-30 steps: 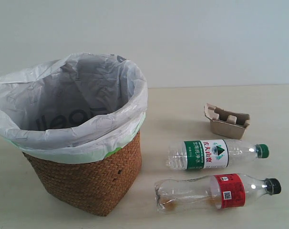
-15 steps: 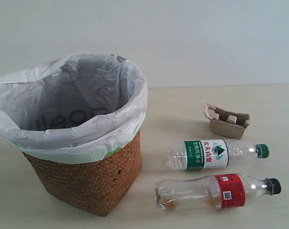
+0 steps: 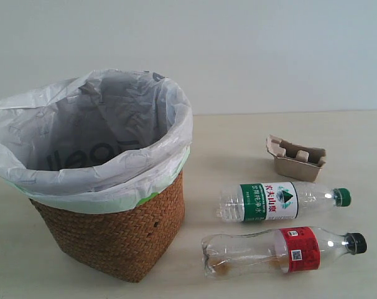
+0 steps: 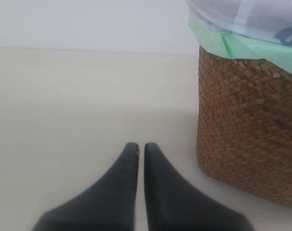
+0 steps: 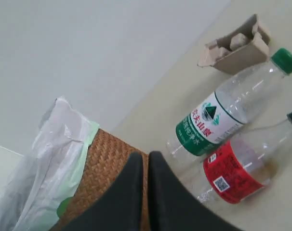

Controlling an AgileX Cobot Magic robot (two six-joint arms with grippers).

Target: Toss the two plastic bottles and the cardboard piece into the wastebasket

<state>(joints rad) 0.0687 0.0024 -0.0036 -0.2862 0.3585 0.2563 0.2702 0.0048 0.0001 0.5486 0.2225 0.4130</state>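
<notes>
The wicker wastebasket (image 3: 114,233), lined with a white bag, stands at the left of the table. To its right lie two clear bottles on their sides: one with a green label and green cap (image 3: 279,202), one with a red label and black cap (image 3: 288,250) nearer the front. Behind them rests the tan cardboard piece (image 3: 297,158). Neither gripper shows in the exterior view. My left gripper (image 4: 137,147) is shut and empty, beside the wastebasket (image 4: 247,134). My right gripper (image 5: 146,156) is shut and empty, with the wastebasket (image 5: 105,168), both bottles (image 5: 218,120) (image 5: 235,173) and the cardboard piece (image 5: 237,48) ahead of it.
The pale tabletop (image 3: 238,143) runs back to a plain white wall (image 3: 238,50). Bare table (image 4: 78,106) lies to the side of the wastebasket in the left wrist view.
</notes>
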